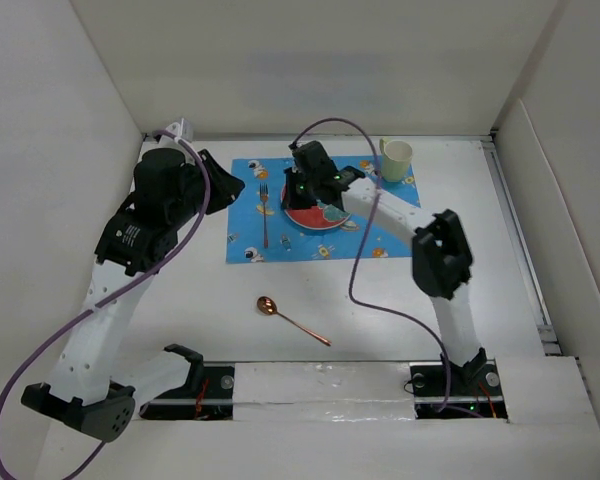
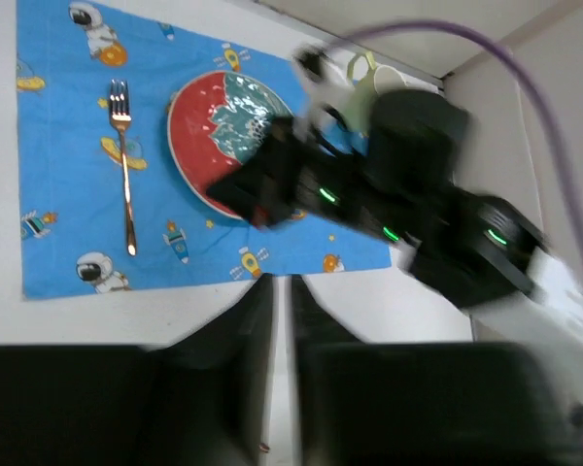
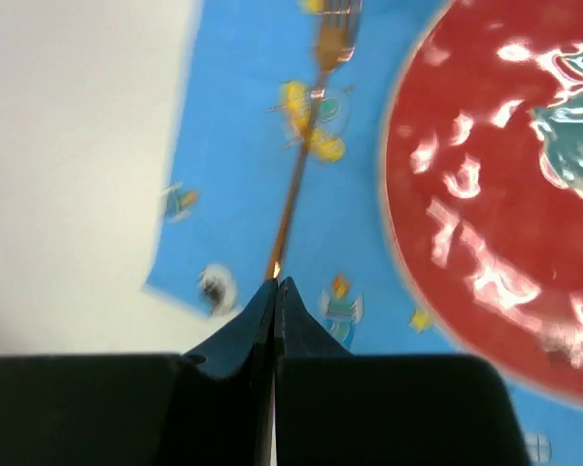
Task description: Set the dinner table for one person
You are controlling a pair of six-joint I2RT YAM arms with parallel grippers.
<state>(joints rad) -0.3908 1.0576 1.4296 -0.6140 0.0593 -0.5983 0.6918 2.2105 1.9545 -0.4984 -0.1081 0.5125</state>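
Worktop [image 1: 400,290] half set; left hand [image 2: 282,301], right hand [image 3: 275,291] closed, empty; plate [image 1: 302,216], 12 o'clock from spoon [image 1: 292,320], may be bumped by right hand

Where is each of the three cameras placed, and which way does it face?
Top external: above, behind the bases, looking down on the dinner table; both arms show.
Left wrist: high, looking down at the placemat and right arm; own left hand below.
Right wrist: low over the placemat; own right hand below.
All share the fork and red plate.
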